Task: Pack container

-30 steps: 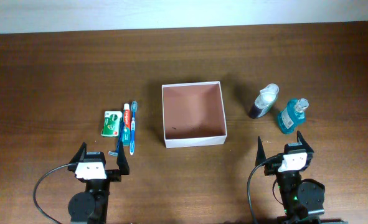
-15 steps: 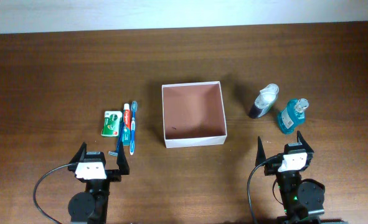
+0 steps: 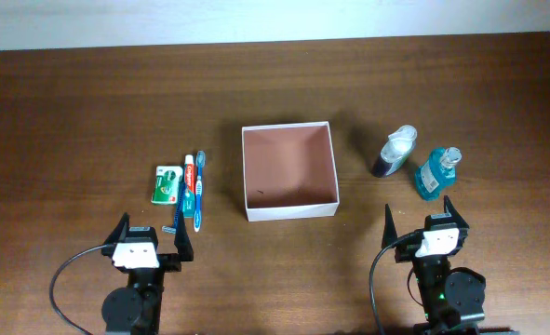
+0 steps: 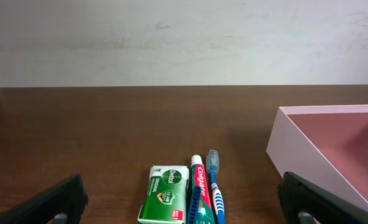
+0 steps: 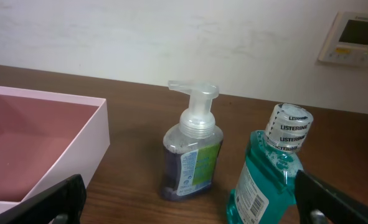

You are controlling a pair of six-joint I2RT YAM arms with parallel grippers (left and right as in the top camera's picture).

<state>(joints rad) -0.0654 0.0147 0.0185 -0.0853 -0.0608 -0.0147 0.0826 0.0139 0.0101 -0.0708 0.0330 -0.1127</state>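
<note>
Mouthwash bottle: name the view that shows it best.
The right wrist view: the mouthwash bottle stands close up, its Listerine cap readable, though its base is cut off. The overhead view shows it small from above, right of the container. The left wrist view misses it.
</note>
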